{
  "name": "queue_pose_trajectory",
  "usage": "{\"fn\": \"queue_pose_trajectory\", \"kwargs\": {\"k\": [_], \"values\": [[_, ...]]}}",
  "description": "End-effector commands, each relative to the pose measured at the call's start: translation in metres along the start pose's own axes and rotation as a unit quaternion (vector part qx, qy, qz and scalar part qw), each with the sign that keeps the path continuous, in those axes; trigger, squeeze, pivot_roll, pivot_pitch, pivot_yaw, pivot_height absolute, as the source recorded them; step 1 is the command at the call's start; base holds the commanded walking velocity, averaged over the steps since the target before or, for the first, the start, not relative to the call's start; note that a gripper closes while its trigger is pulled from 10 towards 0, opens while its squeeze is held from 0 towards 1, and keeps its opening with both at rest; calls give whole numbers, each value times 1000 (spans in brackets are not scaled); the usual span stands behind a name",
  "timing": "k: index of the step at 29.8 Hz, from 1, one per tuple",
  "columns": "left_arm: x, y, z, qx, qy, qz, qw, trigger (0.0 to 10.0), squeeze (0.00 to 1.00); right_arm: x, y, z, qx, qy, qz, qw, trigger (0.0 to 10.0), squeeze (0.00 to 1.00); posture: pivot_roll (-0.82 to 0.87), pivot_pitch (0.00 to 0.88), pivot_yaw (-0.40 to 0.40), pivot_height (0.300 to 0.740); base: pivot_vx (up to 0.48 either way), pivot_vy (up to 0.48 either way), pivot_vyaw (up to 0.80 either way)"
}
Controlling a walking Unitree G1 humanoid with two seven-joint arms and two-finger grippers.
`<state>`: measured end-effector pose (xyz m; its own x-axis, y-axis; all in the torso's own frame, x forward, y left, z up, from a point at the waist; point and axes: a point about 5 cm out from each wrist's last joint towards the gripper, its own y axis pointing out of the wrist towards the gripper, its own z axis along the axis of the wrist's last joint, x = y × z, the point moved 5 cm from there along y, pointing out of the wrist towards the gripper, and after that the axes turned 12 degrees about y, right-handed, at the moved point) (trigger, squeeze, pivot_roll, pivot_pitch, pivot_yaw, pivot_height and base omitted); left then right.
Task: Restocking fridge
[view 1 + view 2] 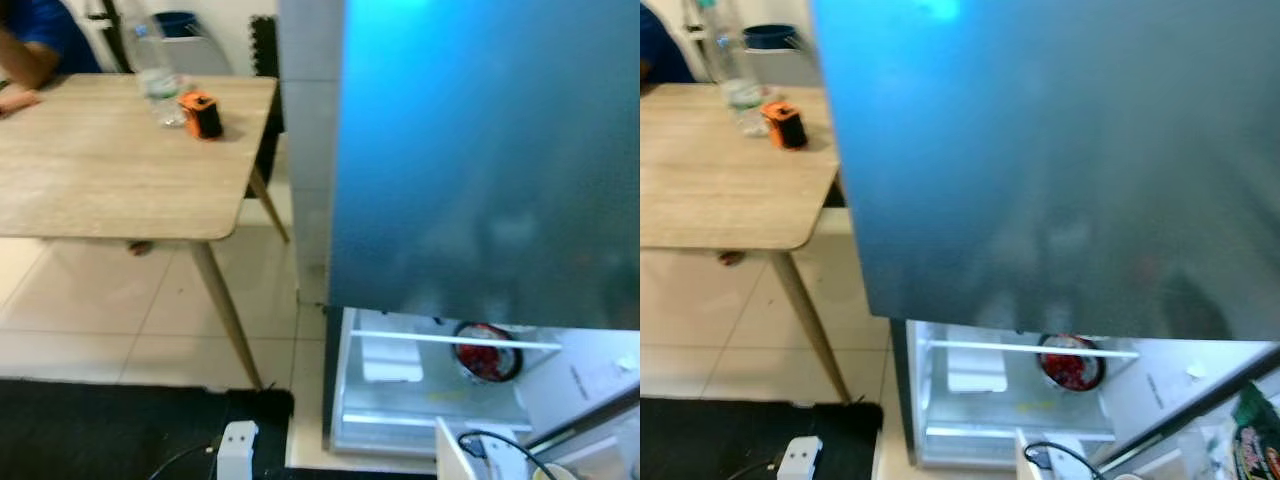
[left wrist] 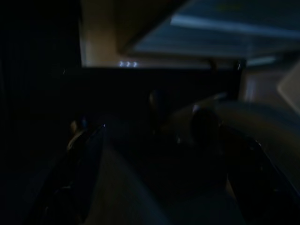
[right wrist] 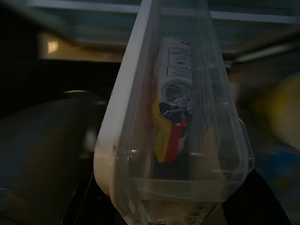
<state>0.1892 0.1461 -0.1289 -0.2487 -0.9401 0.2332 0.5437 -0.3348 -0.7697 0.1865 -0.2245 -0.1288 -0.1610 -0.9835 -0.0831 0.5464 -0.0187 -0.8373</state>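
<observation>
Clear box at the open fridge

By the blue-grey fridge door (image 1: 480, 150), the right fingers' state can't be told; the clear plastic lidded box (image 3: 180, 122) before them looks light, stiff, slippery: grip its white rim.

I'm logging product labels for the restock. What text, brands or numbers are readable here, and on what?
No text can be read.
Packet in the clear container: a white label with printed lines, too blurred.
Green packet by the fridge door: red print, too blurred.
Bottle on the table: label unreadable.
</observation>
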Motion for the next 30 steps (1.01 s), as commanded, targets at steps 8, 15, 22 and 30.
{"fn": "queue_pose_trajectory", "kwargs": {"k": [8, 15, 22, 30], "values": [[4, -3, -15, -21, 1, -14, 1000, 10000, 0, -9, 2, 7, 12, 12, 15, 1000, 10000, 0, -85, 79, -20, 740, 0, 0, -262], [6, -3, -16, -24, 6, -18, 1000, 10000, 0, -8, 2, 9, 15, 14, 14, 1000, 10000, 0, -83, 80, -20, 740, 0, 0, -770], [7, -3, -17, -24, 6, -21, 999, 10000, 0, -8, 2, 9, 20, 21, 14, 999, 10000, 0, -85, 82, -19, 740, 0, 0, -344], [13, -2, -18, -25, 10, -42, 999, 10000, 0, -9, 2, 8, 19, 20, 15, 1000, 10000, 0, -85, 87, -18, 740, 0, -232, 0]]}}
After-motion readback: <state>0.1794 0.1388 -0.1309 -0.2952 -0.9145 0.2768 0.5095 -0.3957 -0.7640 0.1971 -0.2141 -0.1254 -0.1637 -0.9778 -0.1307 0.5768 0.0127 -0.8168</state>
